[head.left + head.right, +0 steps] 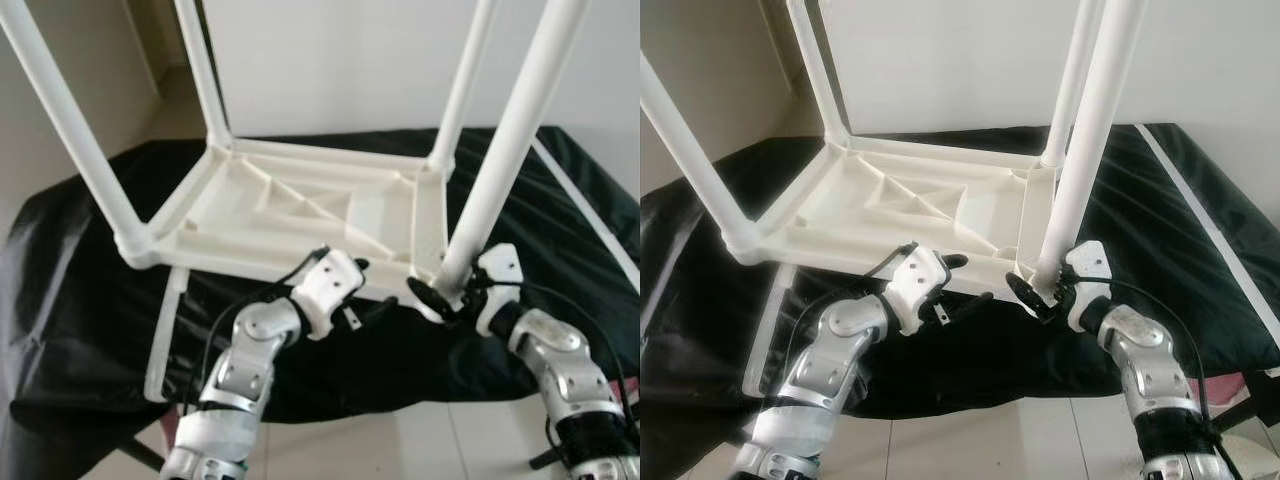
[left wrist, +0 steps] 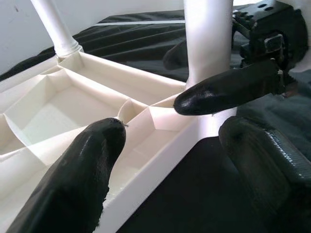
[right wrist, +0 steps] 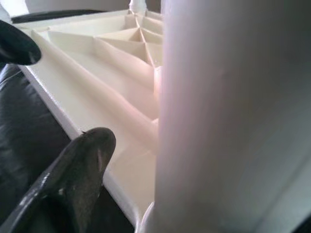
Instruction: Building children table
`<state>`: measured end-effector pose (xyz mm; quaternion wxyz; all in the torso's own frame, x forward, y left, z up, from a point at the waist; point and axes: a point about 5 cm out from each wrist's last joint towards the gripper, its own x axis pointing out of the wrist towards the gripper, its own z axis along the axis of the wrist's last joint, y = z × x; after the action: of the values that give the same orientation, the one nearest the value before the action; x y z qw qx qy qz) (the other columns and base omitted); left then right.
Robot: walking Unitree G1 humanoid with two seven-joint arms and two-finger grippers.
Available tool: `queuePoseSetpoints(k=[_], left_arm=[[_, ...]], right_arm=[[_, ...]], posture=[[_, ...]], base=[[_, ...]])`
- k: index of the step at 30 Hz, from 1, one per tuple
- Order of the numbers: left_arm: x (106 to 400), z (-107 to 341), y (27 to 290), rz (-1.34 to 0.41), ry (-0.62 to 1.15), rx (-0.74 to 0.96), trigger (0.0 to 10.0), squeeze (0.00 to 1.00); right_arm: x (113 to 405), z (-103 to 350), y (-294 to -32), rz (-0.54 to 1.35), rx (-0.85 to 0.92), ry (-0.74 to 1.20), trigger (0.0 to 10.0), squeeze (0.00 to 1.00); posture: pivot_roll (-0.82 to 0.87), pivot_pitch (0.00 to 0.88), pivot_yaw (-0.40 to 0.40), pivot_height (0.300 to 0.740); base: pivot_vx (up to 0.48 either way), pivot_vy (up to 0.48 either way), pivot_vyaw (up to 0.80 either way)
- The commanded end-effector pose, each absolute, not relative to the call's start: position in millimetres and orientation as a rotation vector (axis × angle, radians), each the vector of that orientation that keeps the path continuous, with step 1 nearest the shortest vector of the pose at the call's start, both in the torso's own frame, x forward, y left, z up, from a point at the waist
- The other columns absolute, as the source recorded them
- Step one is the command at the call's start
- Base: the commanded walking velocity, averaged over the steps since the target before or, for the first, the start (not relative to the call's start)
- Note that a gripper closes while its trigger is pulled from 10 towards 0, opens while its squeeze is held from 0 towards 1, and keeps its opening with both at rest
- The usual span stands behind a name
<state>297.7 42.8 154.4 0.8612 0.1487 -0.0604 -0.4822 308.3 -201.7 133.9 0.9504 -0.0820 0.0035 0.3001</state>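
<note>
The white plastic tabletop lies upside down on a black cloth, ribs showing, with its legs pointing up. My right gripper is at the near right corner, open around the foot of the near right leg, one finger on each side. In the left wrist view one of its fingers lies across the leg. My left gripper hovers open at the tabletop's front rim, just left of that corner, holding nothing.
A loose white bar lies on the cloth under the tabletop's left side, and a white strip runs along the right. Pale tiled floor is in front, a white wall behind. A pink object sits low on the right.
</note>
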Motion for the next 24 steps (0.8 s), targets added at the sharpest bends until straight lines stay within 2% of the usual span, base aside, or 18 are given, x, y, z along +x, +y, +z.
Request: queuePoseSetpoints(k=[1,3,4,5,15,16,17,24], left_arm=[[305.7,155.4,47.9,-0.828,-0.143,0.306,10.0,0.00],[305.9,155.6,48.0,-0.829,-0.145,0.311,10.0,0.00],[306.2,156.0,48.4,-0.828,-0.146,0.314,10.0,0.00],[306.5,156.4,49.1,-0.827,-0.146,0.317,10.0,0.00],[306.2,156.0,50.5,-0.823,-0.141,0.321,10.0,0.00],[307.2,155.6,49.6,-0.822,-0.141,0.324,10.0,0.00],[307.9,155.4,49.0,-0.822,-0.142,0.328,10.0,0.00],[308.8,155.1,48.2,-0.831,-0.144,0.340,10.0,0.00]], right_arm=[[309.8,131.2,-197.5,0.632,-0.178,0.017,10.0,0.00],[311.3,132.0,-196.8,0.632,-0.185,0.011,9.9,0.00],[312.0,132.8,-196.5,0.639,-0.187,0.009,2.8,0.00],[312.6,133.5,-196.5,0.640,-0.187,0.006,0.0,0.00],[311.6,131.0,-200.9,0.637,-0.183,0.007,0.0,0.00],[312.0,130.8,-202.3,0.619,-0.183,0.008,0.9,0.00],[312.4,131.4,-203.2,0.596,-0.178,0.003,10.0,0.00],[317.8,127.9,-206.9,0.389,-0.145,0.020,10.0,0.00]], posture=[[-0.07,0.000,0.036,0.740],[-0.07,0.000,0.037,0.740],[-0.07,0.000,0.039,0.740],[-0.07,0.000,0.040,0.740],[-0.07,0.000,0.045,0.740],[-0.08,0.000,0.048,0.740],[-0.08,0.000,0.053,0.740],[-0.10,0.000,0.074,0.740]], base=[[0.000,0.000,0.00],[0.000,0.000,0.00],[0.000,0.000,0.00],[0.000,0.000,0.00],[0.000,0.000,0.00],[0.000,0.000,0.00],[0.000,0.000,0.00],[0.000,0.000,0.00]])
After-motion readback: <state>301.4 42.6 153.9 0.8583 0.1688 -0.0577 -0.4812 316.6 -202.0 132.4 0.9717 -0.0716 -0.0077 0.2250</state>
